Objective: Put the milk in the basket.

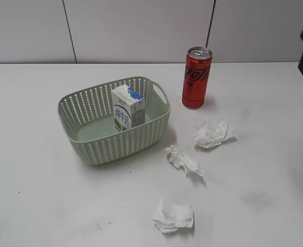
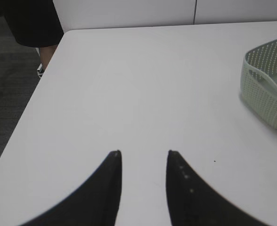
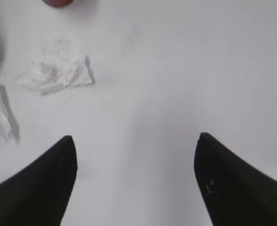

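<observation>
The milk [image 1: 127, 107] stands upright inside the basket [image 1: 89, 105]; the task looks done. Both grippers' jaws hang released over bare bench [image 1: 254, 180], holding nothing.

The white table [image 1: 48, 206] carries everything, its surface faintly scuffed with grey smudges. The basket [image 1: 97, 146] sits directly on it and serves as the landmark. Just to the right of the basket and a little further back, a red soda can [image 1: 196, 78] stands upright on the tabletop. Three crumpled tissues lie on the table: one [image 1: 212, 135] right of the basket, one [image 1: 183, 159] near its front right corner, one [image 1: 173, 216] well in front of it
</observation>
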